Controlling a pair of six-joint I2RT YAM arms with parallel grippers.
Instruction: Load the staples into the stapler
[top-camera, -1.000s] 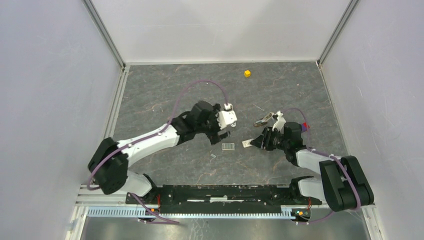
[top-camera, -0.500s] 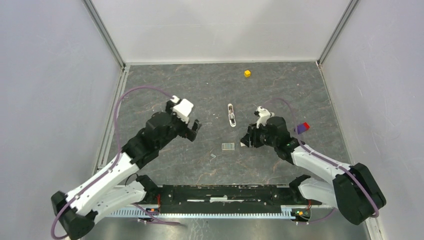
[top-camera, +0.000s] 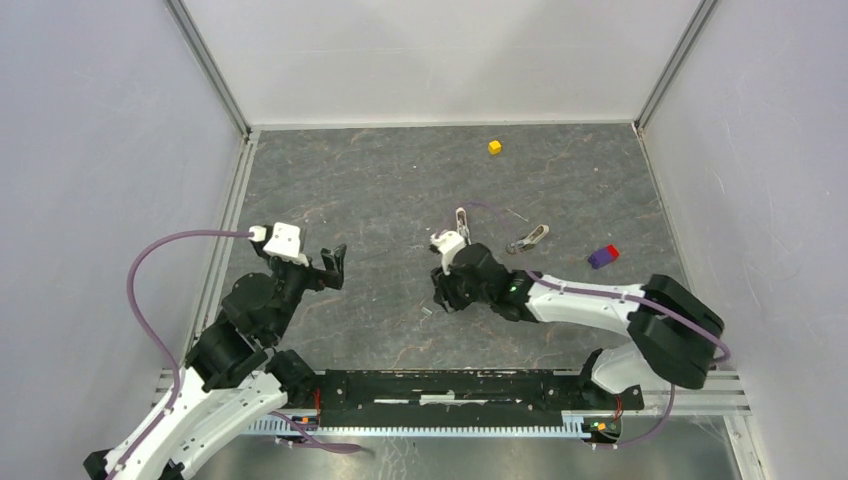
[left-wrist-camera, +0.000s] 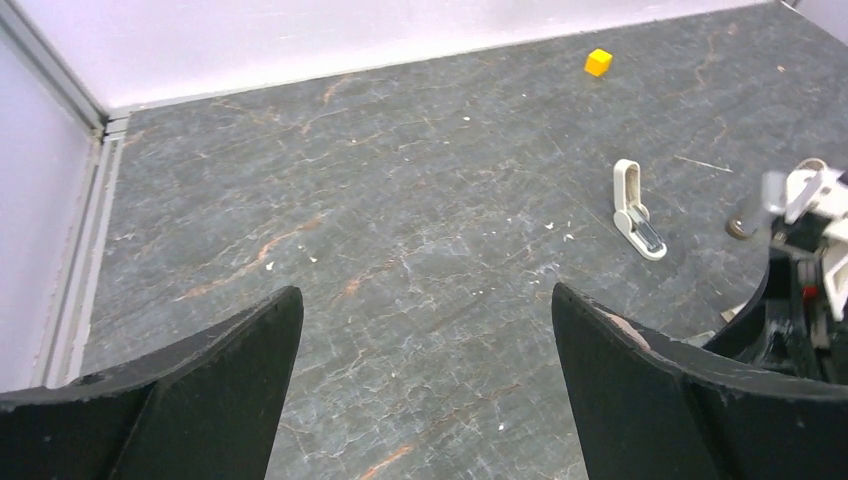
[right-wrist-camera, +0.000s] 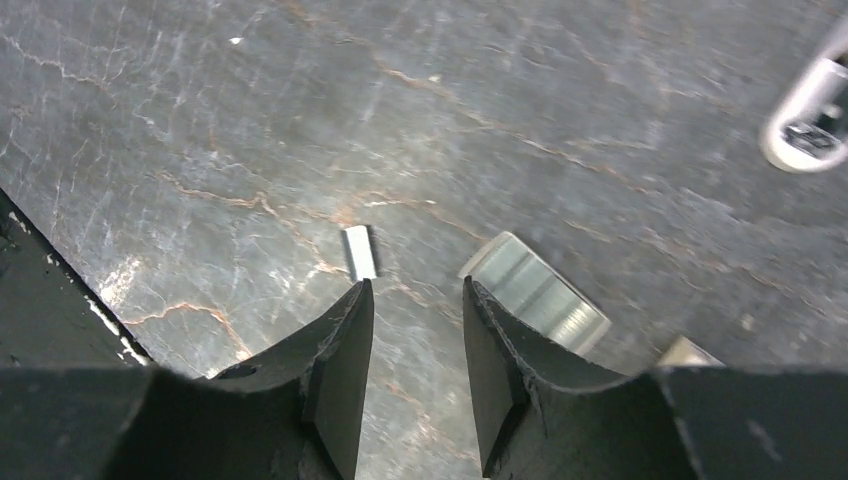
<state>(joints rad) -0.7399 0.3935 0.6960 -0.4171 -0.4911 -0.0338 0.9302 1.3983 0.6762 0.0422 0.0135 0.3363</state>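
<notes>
Staples (right-wrist-camera: 535, 290) by R gripper (right-wrist-camera: 417, 292); unheld

Left arm: withdrawn from the centre of the table (top-camera: 350, 180) to its left side. The left gripper (top-camera: 332, 265) is now well apart from the stapler (top-camera: 461, 221), which it covered a second ago and which now lies exposed.

Right arm: swung leftward. The right gripper (top-camera: 442, 296) now sits low over the staples (right-wrist-camera: 535, 290), jaws partly apart with nothing between them. The arm now hides the staples from the top view.
</notes>
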